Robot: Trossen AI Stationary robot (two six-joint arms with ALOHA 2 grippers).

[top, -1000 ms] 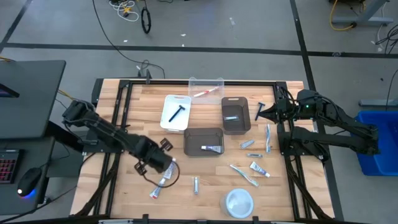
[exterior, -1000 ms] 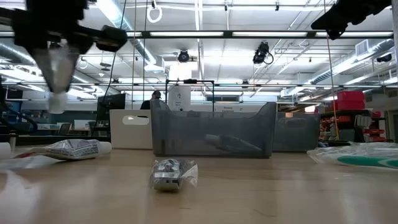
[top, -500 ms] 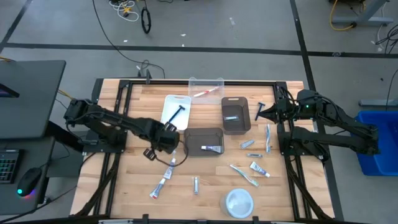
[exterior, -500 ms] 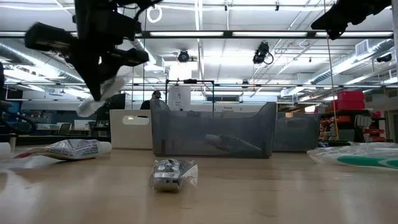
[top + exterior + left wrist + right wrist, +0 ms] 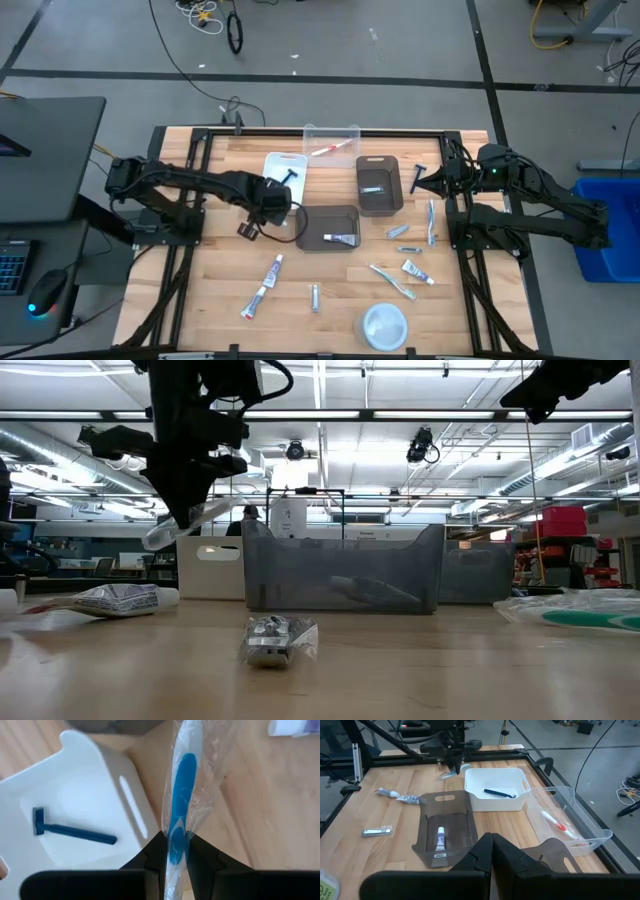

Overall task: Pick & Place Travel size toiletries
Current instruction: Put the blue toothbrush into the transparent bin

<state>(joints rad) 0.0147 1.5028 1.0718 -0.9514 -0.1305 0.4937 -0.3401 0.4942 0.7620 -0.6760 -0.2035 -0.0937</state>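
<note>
- Your counter is pale wood with visible grain and a smooth, faintly satin top.
- The toothbrush in your left gripper is glossy blue plastic, sealed in a thin, clear, crinkled film wrapper.
- The gripper's fingers look like matt black plastic.
- The white bin is smooth, opaque plastic with a soft sheen; the razor in it is blue plastic.
- The grey bin is smoky, see-through plastic.
- The clear bin is glossy transparent plastic.
- The small tube on the counter has a silvery, crinkled, foil-like skin.
- The dish looks like smooth white plastic.
</note>
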